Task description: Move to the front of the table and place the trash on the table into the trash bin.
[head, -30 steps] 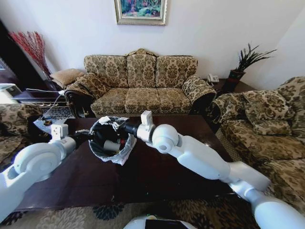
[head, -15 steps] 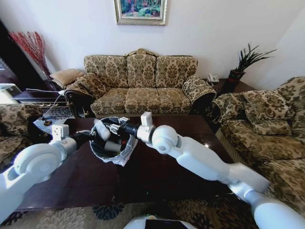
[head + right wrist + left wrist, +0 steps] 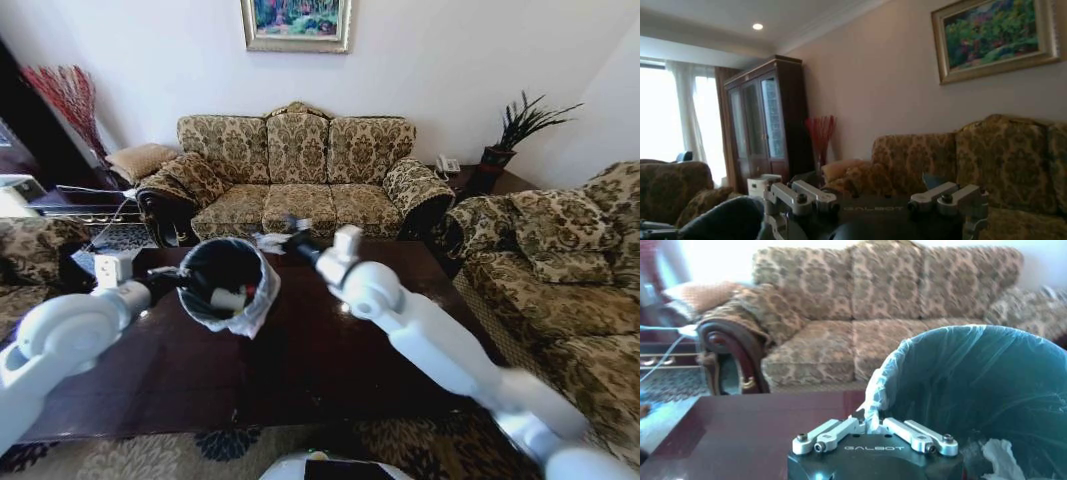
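While the left pincer [image 3: 178, 282] stays clamped on the rim of the tilted trash bin [image 3: 225, 285] above the tabletop [image 3: 330, 350], the right pincer [image 3: 292, 235], open and empty, sits just beyond the bin's mouth.

Both arms are glossy white, rounded shells with chunky ball-shaped joints, each going black toward the wrist. There's a small white boxy module sitting on top of each forearm. The left gripper [image 3: 872, 429] has silver metal linkage bars with dark screws on a black body stamped GALBOT; the right gripper [image 3: 875, 199] is the same build.
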Robot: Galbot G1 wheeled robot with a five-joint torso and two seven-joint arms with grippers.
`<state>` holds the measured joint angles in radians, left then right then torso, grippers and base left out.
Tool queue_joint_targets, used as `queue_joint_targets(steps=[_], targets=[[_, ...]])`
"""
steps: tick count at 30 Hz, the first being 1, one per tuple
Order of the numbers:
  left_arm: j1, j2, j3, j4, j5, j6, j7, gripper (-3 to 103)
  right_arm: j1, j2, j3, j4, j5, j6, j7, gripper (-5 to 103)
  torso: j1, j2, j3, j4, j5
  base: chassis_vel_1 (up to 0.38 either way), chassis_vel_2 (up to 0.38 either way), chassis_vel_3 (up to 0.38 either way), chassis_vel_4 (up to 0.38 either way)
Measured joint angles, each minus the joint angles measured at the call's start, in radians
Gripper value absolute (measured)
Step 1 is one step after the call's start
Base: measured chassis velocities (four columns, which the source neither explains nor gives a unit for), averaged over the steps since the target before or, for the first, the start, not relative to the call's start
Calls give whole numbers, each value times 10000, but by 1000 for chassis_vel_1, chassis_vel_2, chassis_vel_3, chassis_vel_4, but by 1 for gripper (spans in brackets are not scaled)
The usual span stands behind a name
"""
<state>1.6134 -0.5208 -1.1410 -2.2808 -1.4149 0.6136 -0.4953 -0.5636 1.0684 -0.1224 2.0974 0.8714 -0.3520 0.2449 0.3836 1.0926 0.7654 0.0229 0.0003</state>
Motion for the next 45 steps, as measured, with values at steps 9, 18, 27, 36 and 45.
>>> queue_joint_targets(steps=[9,18,27,36,45], targets=[[476,-1757,-959,-618,465,-42,4,1,-3119,-746,2817,1252,-170,58,-238,100,-3,1,-2,3,-2,11,-13,-13,8],[1202,-2718,-2084,-950,1003,-159,214,1,-4266,-403,3616,1575,-346,155,-389,100,1,0,0,-1,-4,115,-120,-147,132],[1900,-3581,-3409,-1302,1738,-462,466,1,-4372,-39,3517,1255,-716,381,-510,100,-7,2,-2,-4,4,261,-283,-278,271],[2395,-4248,-5066,-1331,1474,-804,141,1,-4667,304,3309,853,-1371,912,-579,100,-18,8,-8,7,3,248,-247,-251,248],[2341,-5799,-6274,-830,1750,-1625,-765,1,-4790,544,3369,470,-1590,1046,-769,100,16,-6,6,-3,7,12,1,2,-10]])
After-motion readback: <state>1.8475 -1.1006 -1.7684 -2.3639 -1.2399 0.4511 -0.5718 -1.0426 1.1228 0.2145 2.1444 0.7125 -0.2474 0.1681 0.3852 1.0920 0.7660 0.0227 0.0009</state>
